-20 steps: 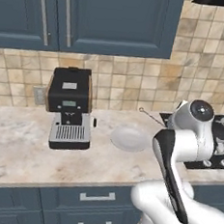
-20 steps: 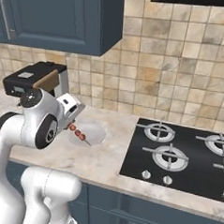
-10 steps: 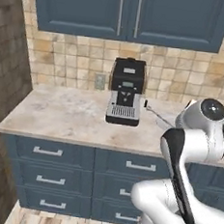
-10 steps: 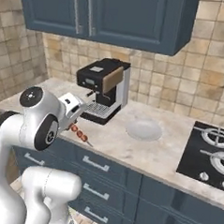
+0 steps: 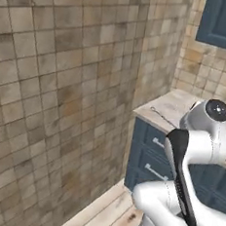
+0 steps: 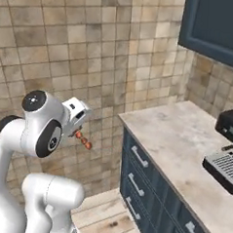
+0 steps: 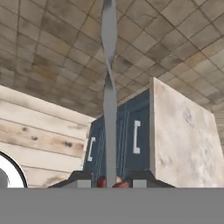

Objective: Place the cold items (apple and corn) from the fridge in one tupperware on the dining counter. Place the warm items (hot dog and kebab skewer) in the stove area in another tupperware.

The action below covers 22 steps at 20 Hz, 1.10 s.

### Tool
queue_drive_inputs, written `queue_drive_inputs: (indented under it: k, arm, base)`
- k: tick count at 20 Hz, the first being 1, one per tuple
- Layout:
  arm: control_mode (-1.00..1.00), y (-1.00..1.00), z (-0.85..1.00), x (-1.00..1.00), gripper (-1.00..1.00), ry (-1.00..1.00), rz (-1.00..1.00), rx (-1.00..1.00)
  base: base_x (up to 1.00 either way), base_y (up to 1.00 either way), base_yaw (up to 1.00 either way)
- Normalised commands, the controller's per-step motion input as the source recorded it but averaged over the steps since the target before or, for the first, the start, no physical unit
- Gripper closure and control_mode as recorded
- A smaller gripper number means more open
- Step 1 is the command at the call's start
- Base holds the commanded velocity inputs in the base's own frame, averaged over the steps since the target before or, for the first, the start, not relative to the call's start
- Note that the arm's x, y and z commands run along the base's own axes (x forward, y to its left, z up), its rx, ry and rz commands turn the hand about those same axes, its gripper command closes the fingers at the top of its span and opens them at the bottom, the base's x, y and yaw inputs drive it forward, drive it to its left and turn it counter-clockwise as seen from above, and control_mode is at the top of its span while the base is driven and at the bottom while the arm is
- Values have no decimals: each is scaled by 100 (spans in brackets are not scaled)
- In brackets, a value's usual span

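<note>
**Skewer in hand, on the way to a tupperware**

My gripper (image 6: 79,127) is clamped tight on the kebab skewer (image 6: 83,140). In the right base view the reddish meat pieces hang just below my hand, out in front of the tiled wall (image 6: 83,48). In the hand view the skewer's thin metal stick (image 7: 109,87) runs straight up between my fingertips (image 7: 81,180), with a bit of red meat showing right at the pinch.

I judge this to be the carry step for the warm items: the skewer is picked and held, but no tupperware is anywhere in front of me, so it is not yet placed. What I face is a wall corner and the end of a counter (image 6: 185,142) with blue drawers (image 6: 148,184) below it. A coffee machine (image 6: 227,149) stands at the far right of that counter in the right base view. The counter end and drawer fronts also show in the hand view, beyond the stick.

The next move calls for getting the base round to where the tupperware for warm items stands, then bringing my hand over it and lowering the skewer in before I let go. The stick is long and pokes well past my fingers, so I should watch its tip near the wall and the counter edge while turning. The grip is only on a thin stick, so I should swing gently.
</note>
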Motion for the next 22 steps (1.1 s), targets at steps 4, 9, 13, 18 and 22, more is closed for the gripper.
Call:
queue_drive_inputs:
  k: [4,9,13,18,22]
  arm:
    - [100,0,0,0,100,0,0,0]
    - [100,0,0,0,100,0,0,0]
    - [100,0,0,0,100,0,0,0]
    - [100,0,0,0,100,0,0,0]
    - [100,0,0,0,100,0,0,0]
  base:
    - [6,63,100]
    - [66,16,94]
    - [95,-5,96]
    - [100,-15,90]
    - [97,-31,84]
